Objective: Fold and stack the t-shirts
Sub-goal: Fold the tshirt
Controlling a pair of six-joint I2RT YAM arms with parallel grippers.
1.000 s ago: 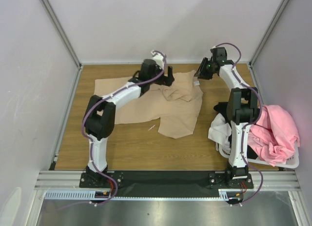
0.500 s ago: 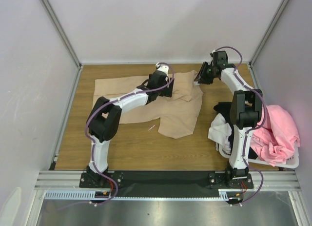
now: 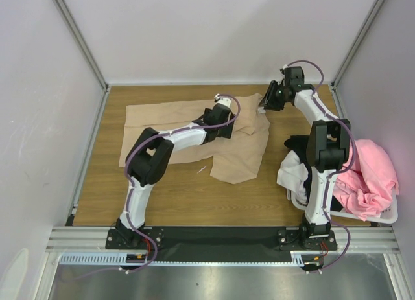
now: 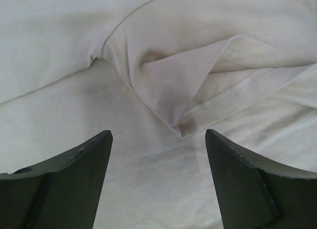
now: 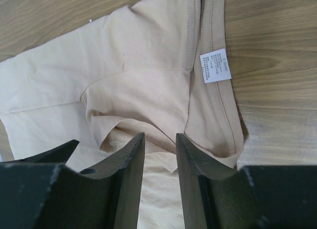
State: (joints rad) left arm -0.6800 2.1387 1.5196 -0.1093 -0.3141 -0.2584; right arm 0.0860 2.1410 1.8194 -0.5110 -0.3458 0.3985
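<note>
Tan shirt (image 3: 240, 159) spread mid-table, both arms reaching over its far part.
Bare wood runs along the table's (image 3: 168, 199) near edge. At near right, a white basket (image 3: 382, 218) holds a pink shirt (image 3: 366, 177); a white shirt (image 3: 292, 175) and a black shirt (image 3: 295, 143) hang at its left side. Farther back, the left gripper (image 4: 158, 135) gapes wide over a sleeve hem, and the right gripper (image 5: 157, 136) stands narrowly apart over the collar, clamping nothing.
</note>
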